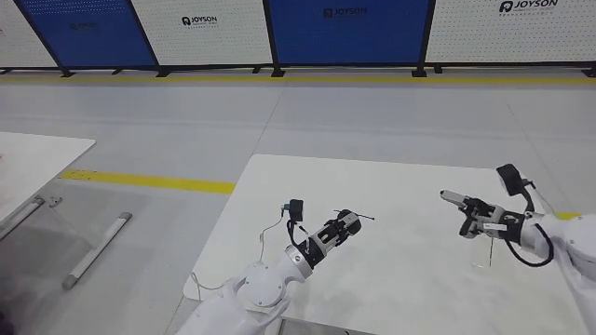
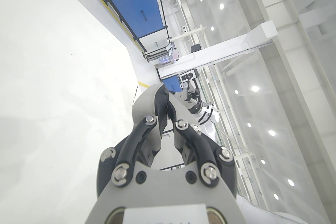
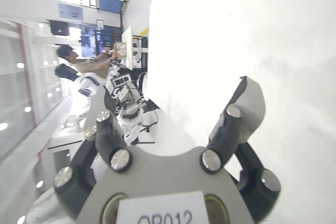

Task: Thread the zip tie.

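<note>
A thin black zip tie sticks out sideways from the tip of my left gripper, high over the white table near its left middle. In the left wrist view this gripper has its ribbed pads pressed together. My right gripper hovers over the right part of the table, well apart from the left one. Its fingers are spread wide with nothing between them. Another thin dark strip lies on the table just beneath the right arm.
A second white table stands off to the left across a gap of floor. Blue and white pegboard panels line the far side, behind a yellow floor line.
</note>
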Available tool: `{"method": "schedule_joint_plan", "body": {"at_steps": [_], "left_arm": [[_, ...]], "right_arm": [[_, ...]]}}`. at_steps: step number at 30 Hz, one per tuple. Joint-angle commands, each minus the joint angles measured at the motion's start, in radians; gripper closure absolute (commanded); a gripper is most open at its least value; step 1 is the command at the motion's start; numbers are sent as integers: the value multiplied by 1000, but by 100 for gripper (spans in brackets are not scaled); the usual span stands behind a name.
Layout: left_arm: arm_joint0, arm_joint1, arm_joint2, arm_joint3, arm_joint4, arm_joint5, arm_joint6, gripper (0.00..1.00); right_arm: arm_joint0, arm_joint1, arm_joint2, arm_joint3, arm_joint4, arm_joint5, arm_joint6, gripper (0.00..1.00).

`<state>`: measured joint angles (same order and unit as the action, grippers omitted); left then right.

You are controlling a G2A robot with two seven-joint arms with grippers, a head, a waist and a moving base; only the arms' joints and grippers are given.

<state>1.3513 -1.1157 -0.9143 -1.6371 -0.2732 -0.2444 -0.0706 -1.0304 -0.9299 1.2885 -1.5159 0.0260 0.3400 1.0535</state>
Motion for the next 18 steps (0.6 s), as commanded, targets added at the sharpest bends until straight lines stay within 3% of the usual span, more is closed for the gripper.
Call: {"method": "schedule_joint_plan", "body": {"at_steps": [1, 4, 6, 18], "left_arm": [[0, 0, 0, 0, 0, 0, 0, 100], [0, 0, 0, 0, 0, 0, 0, 100], [0, 0, 0, 0, 0, 0, 0, 100], [0, 0, 0, 0, 0, 0, 0, 100]], "right_arm": [[48, 8, -19, 31, -101, 0, 94, 0], [138, 5, -78, 108, -236, 0, 205, 0], [177, -7, -101, 142, -231, 0, 232, 0], [181, -10, -100, 146, -215, 0, 231, 0]]}}
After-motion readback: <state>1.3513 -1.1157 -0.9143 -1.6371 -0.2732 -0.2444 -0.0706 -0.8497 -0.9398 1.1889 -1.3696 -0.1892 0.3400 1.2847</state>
